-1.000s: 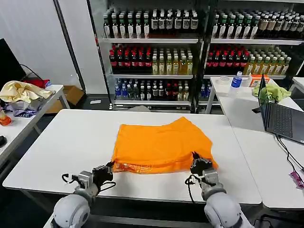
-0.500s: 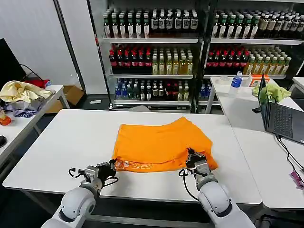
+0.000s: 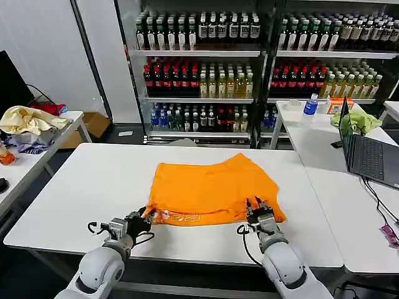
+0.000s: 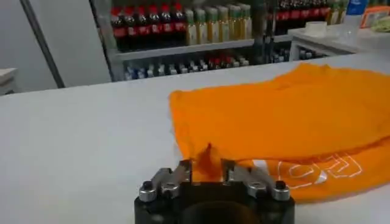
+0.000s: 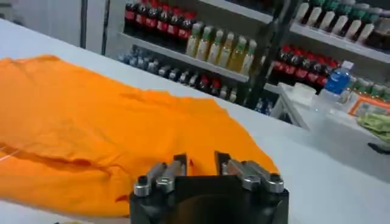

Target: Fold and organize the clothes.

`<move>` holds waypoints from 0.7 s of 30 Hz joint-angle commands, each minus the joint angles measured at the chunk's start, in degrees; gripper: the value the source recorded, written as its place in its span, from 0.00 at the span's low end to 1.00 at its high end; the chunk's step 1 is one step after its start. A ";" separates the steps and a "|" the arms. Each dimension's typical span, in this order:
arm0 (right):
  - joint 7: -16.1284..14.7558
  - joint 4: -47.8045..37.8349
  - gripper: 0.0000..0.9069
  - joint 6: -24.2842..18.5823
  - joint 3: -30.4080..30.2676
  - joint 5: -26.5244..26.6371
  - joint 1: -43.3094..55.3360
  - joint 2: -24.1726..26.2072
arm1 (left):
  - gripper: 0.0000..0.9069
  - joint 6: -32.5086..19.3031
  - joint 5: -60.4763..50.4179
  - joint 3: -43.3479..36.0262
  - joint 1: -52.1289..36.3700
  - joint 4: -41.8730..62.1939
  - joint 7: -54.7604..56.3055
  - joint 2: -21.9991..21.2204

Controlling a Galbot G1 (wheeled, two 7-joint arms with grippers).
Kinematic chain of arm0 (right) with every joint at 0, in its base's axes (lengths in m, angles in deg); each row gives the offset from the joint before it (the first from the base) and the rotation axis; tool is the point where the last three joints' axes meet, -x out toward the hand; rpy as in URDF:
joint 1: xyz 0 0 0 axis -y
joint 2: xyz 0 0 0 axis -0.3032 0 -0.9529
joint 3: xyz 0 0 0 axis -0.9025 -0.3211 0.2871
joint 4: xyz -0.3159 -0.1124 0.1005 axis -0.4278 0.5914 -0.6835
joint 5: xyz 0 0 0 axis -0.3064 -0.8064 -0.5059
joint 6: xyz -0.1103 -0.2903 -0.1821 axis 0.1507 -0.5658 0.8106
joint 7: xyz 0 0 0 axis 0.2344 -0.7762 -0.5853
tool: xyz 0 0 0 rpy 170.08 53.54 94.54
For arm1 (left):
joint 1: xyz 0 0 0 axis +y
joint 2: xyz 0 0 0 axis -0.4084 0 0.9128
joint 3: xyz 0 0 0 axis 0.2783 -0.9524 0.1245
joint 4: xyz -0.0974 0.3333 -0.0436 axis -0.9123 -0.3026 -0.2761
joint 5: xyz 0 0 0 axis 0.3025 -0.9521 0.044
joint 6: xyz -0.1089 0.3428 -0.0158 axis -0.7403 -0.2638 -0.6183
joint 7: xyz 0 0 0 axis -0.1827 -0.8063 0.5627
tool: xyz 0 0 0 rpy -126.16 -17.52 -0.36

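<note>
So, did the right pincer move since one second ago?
Yes. The right pincer moved slightly away from the table's near edge, farther onto the orange T-shirt.

Shelves (image 3: 199, 56) of bottles stood behind the white desk (image 3: 93, 187). A laptop (image 3: 368, 156) and green cloth (image 3: 356, 121) lay right. Pale garments (image 3: 25, 124) lay left.

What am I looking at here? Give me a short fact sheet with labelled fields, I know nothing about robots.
Garment: orange T-shirt, partly folded, white lettering near its front edge
Surface: white table
Left tool: at the shirt's near left corner, open
Right tool: at the shirt's near right corner, on the cloth edge
Behind: shelves of bottles
Right side: open laptop
</note>
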 commanded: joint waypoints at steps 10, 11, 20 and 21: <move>1.82 -0.98 1.00 1.12 8.43 7.73 -6.53 -0.34 | 1.00 0.20 1.31 1.73 4.38 -0.39 0.58 -1.60; 1.92 -1.74 1.00 1.12 8.61 8.16 -6.37 -0.49 | 1.00 0.21 1.33 1.61 4.09 -0.14 0.63 -1.76; 2.65 -6.53 0.00 1.11 8.80 12.82 -5.00 -1.16 | 0.02 0.07 1.32 0.78 3.69 0.74 0.57 -2.37; 2.98 -6.86 0.00 1.12 8.71 14.00 -4.67 -1.27 | 0.01 0.02 1.30 0.76 3.64 0.96 0.60 -2.53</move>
